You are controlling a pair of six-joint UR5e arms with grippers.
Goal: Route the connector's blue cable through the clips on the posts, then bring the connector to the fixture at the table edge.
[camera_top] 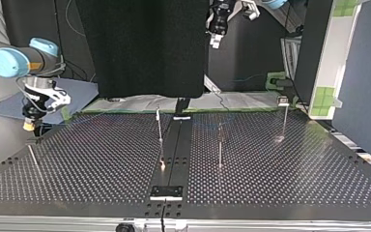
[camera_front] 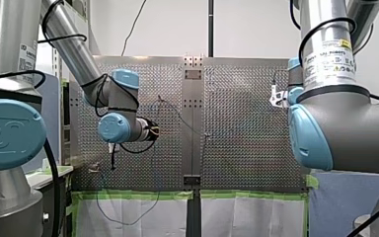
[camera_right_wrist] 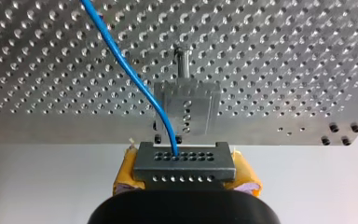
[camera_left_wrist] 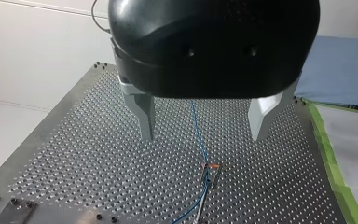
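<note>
Connector (camera_right_wrist: pixel 184 163) pinched between yellow pads (camera_right_wrist: pixel 247 175) of right tool (camera_right_wrist: pixel 186 173), just before fixture (camera_right_wrist: pixel 186 109) at bench (camera_right_wrist: pixel 284 70) edge; blue cable (camera_right_wrist: pixel 135 79) running off across bench. Left tool (camera_left_wrist: pixel 203 137) spread above cable.

In the right wrist view the connector (camera_right_wrist: pixel 184 163) covers most of my right gripper (camera_right_wrist: pixel 184 176). Only the outer ends of its yellow pads (camera_right_wrist: pixel 127 181) show, and the cable (camera_right_wrist: pixel 135 79) runs out of view at the far side. In the left wrist view my left gripper (camera_left_wrist: pixel 203 135) has a black housing (camera_left_wrist: pixel 214 42) that hides the cable's far stretch. In the front view my right arm (camera_front: pixel 335 128) covers nearly all of its gripper, and the cable is thin but can be traced.
</note>
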